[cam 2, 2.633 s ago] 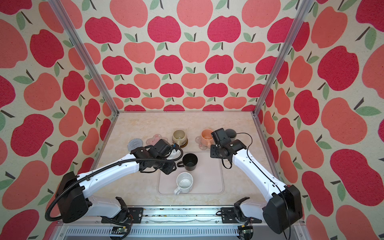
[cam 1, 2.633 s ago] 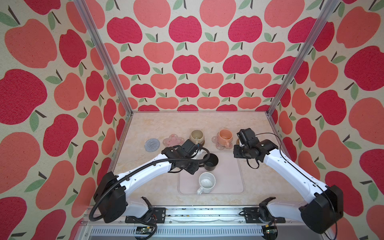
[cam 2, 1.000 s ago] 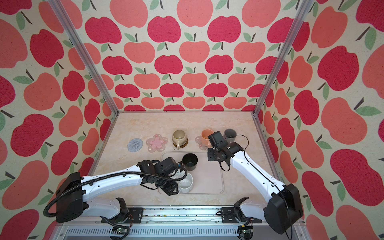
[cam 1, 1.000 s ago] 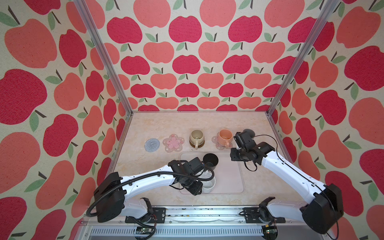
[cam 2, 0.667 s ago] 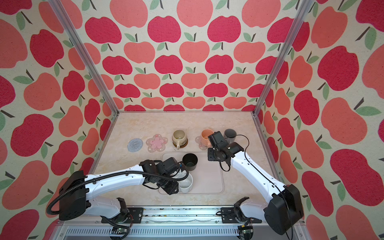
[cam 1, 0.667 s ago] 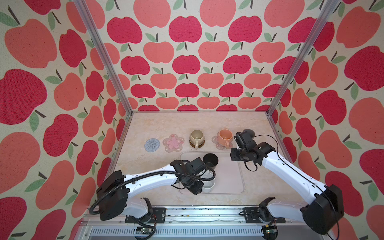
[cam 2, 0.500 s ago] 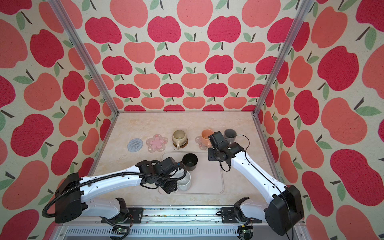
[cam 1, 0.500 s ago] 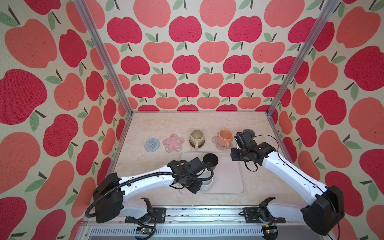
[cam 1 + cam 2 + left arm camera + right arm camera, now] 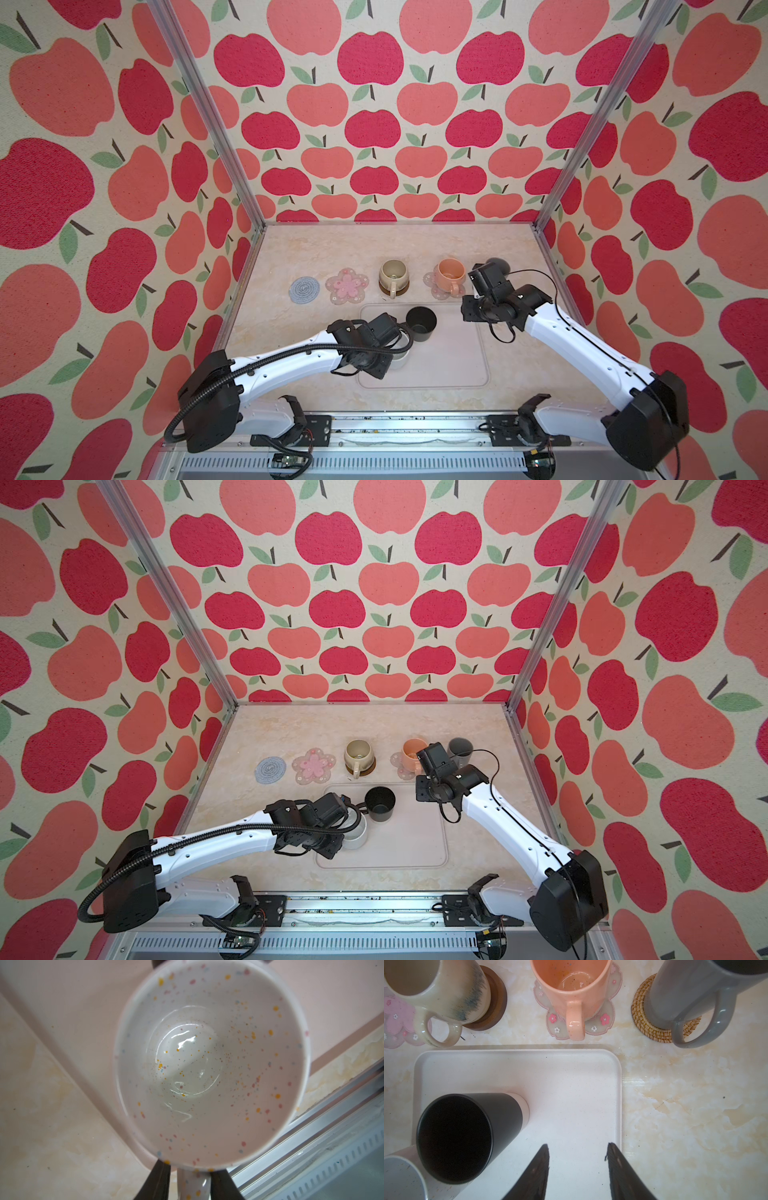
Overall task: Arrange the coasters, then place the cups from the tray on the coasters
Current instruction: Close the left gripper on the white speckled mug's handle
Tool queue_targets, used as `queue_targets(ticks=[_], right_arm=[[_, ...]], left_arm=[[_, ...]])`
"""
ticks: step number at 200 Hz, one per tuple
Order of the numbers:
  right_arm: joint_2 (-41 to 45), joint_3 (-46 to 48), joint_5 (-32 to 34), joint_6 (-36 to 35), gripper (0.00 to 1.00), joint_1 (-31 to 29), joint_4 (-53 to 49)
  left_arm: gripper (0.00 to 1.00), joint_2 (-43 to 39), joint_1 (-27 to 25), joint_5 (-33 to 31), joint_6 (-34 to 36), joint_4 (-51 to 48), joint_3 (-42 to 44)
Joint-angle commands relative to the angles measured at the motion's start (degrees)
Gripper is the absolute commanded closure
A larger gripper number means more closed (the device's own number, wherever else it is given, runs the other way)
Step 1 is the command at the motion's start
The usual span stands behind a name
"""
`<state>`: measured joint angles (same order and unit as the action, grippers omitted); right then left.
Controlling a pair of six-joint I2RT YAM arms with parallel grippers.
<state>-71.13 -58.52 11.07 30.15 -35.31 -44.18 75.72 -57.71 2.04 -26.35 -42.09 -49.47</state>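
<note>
My left gripper [image 9: 192,1176] is shut on the handle of the white speckled cup [image 9: 207,1059], at the tray's [image 9: 457,361] left side; in both top views the wrist hides most of that cup [image 9: 356,833]. The black cup [image 9: 420,324] stands on the tray beside it. My right gripper [image 9: 577,1147] hangs open and empty over the tray's right part. Behind the tray, the cream cup [image 9: 392,272] sits on the brown coaster [image 9: 496,1001], the peach cup [image 9: 449,272] on a pink flower coaster [image 9: 604,1020], the grey cup [image 9: 691,991] on the rattan coaster [image 9: 645,1020]. A grey crocheted coaster [image 9: 304,290] and a second pink flower coaster [image 9: 347,286] lie bare.
Apple-patterned walls close the marble table [image 9: 332,249] on three sides. A metal rail [image 9: 395,428] with the arm bases runs along the front edge. The right wrist stands close in front of the grey cup and the peach cup.
The left gripper left the black cup's side for the white cup, closed on its handle, and has shifted it slightly left and back. The right arm has barely moved.
</note>
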Motion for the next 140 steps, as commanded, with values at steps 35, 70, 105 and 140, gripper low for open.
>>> queue_targets(ticks=[35,70,105,140], right_arm=[[1.8,0.6,1.0,0.7,0.51,-0.5,-1.4],[1.8,0.9,0.6,1.0,0.51,-0.5,-0.9],[1.6,0.9,0.5,0.8,0.50,-0.5,-0.7],[1.5,0.9,0.1,0.6,0.50,-0.5,-0.4]], left_arm=[[0.62,2.3,0.3,-0.2,-3.7,2.6,-0.8],[0.59,0.8,-0.7,1.6,-5.2,3.2,-1.8],[0.59,-0.9,-2.0,2.0,-5.5,0.4,-2.8],[0.60,-3.2,-2.5,3.2,-6.6,-1.7,-2.8]])
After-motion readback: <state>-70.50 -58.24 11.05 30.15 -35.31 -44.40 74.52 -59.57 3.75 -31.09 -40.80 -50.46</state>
